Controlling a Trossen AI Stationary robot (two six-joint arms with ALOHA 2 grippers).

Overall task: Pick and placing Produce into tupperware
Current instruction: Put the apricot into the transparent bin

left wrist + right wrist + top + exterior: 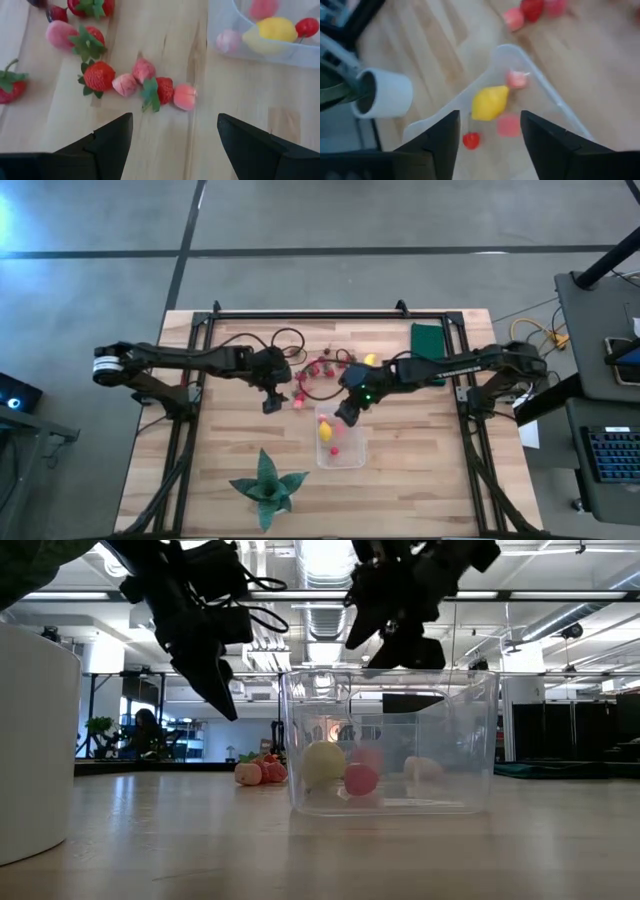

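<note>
The clear tupperware [340, 463] stands in the middle of the table. It holds a yellow lemon-like fruit [490, 102], a red piece [471, 140] and pink pieces [517, 79]. My right gripper [345, 415] hangs open over its far end, nothing between the fingers. Another pink piece [509, 125] shows blurred below the right gripper, inside the tupperware. Loose red and pink strawberry pieces [142, 85] lie on the wood to the left of the tupperware. My left gripper [272, 402] stands open above them, clear of them. Another yellow fruit [371, 360] lies farther back.
A green spiky plant [265, 485] in a white pot [382, 92] stands near the front edge, left of the tupperware. A dark green flat rectangle [428, 340] lies at the far right. More strawberry pieces and a dark cable loop [325, 370] lie behind the grippers.
</note>
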